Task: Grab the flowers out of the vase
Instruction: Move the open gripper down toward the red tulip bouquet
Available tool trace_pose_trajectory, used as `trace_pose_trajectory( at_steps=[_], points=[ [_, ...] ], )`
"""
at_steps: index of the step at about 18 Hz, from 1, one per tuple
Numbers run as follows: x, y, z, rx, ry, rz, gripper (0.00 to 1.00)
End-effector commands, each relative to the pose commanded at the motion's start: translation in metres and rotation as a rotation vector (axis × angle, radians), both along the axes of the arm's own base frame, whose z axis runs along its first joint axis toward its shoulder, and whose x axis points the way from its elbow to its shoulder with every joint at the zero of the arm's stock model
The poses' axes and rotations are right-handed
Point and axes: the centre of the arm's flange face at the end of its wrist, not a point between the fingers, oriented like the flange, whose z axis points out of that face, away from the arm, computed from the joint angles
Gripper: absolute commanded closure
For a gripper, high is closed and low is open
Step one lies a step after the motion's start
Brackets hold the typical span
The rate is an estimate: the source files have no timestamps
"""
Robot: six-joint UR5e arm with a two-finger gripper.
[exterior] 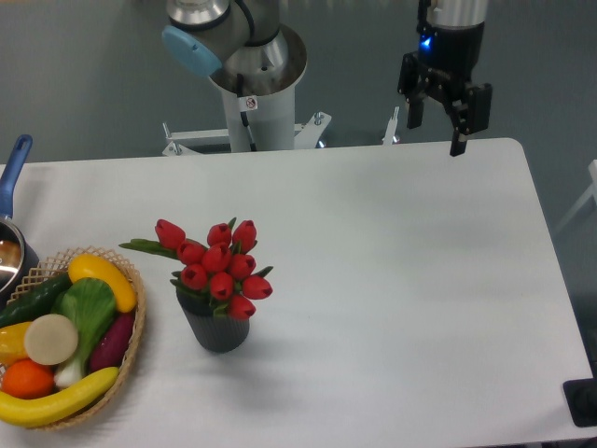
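Red tulip buds crowd together in the flowers [216,266], which stand in the vase [217,329] at the lower left of the frame, a few green leaves poking out to the left. Dark and slightly tapered, the vase sits upright on the white table [392,280]. Just left of it, at the table's edge, a wicker basket [131,350] holds a banana, an orange, a cucumber and other fruit and vegetables. A pot with a blue handle [13,168] peeks in from the far left. Well apart from the flowers, at the upper right, the gripper [433,135] hangs over the table's far edge with its two black fingers spread and nothing between them. The arm's grey base [252,93] stands behind the table at the top centre.
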Motion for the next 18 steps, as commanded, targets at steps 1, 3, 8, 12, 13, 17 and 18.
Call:
trace_pose_trajectory(
  at_steps=[1,3,8,12,13,17,18],
  points=[
    [0.0,0.0,-0.001,-0.002,0.002,0.001,0.0],
    [0.0,0.001,0.002,0.002,0.014,0.002,0.0],
    [0.005,0.003,-0.008,0.053,-0.029,0.012,0.0],
    [0.008,0.005,-0.014,0.081,-0.089,0.138,0.0],
    [0.007,0.006,-0.014,0.086,-0.097,0.151,0.0],
    [0.012,0.017,-0.02,0.203,-0.185,0.172,0.0],
    [0.015,0.023,-0.022,0.247,-0.219,0.173,0.0]
  ],
)
